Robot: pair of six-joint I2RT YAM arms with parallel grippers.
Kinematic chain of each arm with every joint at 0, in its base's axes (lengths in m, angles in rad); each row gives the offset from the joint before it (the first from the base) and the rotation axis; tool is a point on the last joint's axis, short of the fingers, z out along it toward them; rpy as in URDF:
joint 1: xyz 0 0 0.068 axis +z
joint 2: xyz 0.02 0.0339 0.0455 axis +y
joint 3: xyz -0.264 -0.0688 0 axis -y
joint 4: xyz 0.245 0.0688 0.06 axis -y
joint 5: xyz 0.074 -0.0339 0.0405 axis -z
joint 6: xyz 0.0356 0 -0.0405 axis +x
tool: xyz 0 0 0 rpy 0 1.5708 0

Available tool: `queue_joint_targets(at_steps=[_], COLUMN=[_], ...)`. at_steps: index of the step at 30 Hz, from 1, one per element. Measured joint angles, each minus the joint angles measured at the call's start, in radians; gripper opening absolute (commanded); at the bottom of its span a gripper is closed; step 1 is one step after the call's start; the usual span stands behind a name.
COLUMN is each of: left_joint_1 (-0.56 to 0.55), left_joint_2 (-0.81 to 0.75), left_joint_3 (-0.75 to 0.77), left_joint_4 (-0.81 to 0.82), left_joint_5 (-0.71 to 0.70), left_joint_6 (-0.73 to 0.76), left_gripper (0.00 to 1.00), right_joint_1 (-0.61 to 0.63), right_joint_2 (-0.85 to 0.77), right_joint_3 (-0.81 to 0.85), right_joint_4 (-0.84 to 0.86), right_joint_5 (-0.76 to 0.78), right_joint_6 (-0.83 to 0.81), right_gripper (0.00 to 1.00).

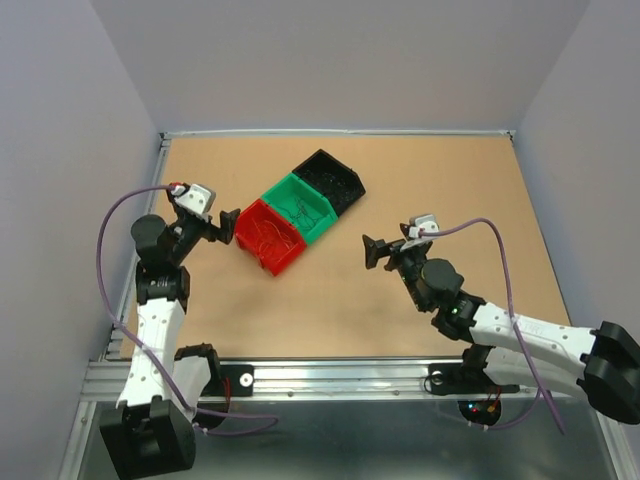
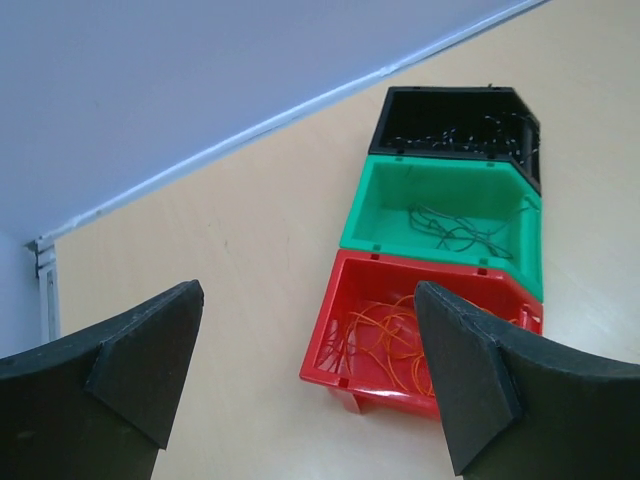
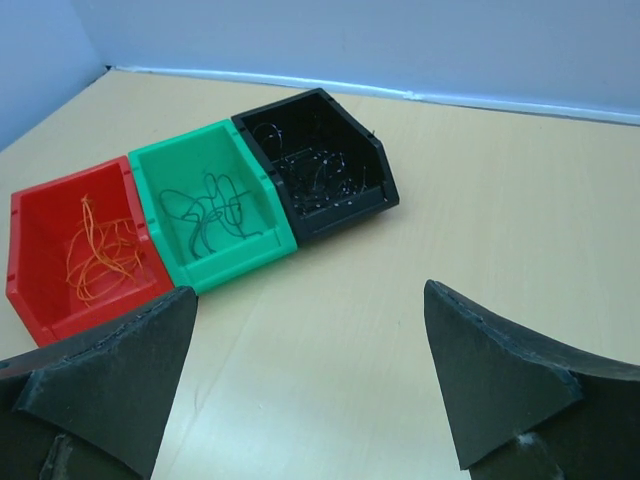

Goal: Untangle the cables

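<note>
Three small bins stand in a diagonal row on the table: a red bin (image 1: 268,236), a green bin (image 1: 298,207) and a black bin (image 1: 331,181). Thin orange cables (image 2: 400,335) lie curled in the red bin, dark cables (image 3: 210,210) in the green bin, and pale-flecked dark cables (image 3: 320,165) in the black bin. My left gripper (image 1: 231,226) hovers open just left of the red bin, holding nothing. To the right of the bins, my right gripper (image 1: 372,251) is open and empty above bare table.
The wooden tabletop (image 1: 330,310) is bordered by grey walls at the back and sides. A metal rail (image 1: 330,375) runs along the near edge by the arm bases. Thick purple cables (image 1: 105,250) loop from each arm.
</note>
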Motion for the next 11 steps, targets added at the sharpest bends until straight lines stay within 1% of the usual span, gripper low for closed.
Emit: queue_joint_targets(at_steps=[5, 8, 11], left_joint_1=[0.0, 0.0, 0.0], left_joint_2=[-0.176, -0.197, -0.174], left_joint_3=[-0.091, -0.094, -0.094], left_joint_4=[0.059, 0.102, 0.114], left_joint_5=[0.068, 0.089, 0.089], left_joint_6=[0.005, 0.008, 0.008], left_gripper=[0.99, 0.99, 0.99], right_joint_1=[0.0, 0.0, 0.0], right_joint_2=[-0.117, -0.164, -0.187], right_joint_3=[-0.144, -0.194, -0.217], right_joint_4=[0.068, 0.104, 0.139], right_joint_5=[-0.009, -0.015, -0.035], right_joint_6=[0.001, 0.001, 0.0], right_gripper=[1.0, 0.98, 0.99])
